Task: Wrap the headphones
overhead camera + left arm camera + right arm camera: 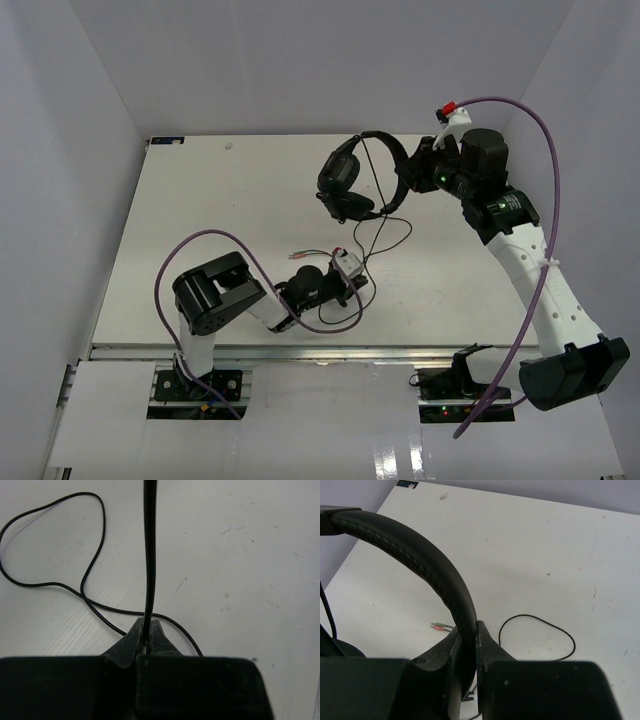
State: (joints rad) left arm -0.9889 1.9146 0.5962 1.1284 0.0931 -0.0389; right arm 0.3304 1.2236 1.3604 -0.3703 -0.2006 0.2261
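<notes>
Black padded headphones (420,555), thin looping cable (149,555)

The headphones (415,560) have a matt, stitched, leather-like headband; the table (545,555) is scuffed matt white

White table (220,190), pale grey walls (300,60)

You're in a robotics lab cell: plain white walls (300,60) enclose the left, far and right edges of the counter (220,190); arm bases (197,383) are bolted along its near edge.
</notes>
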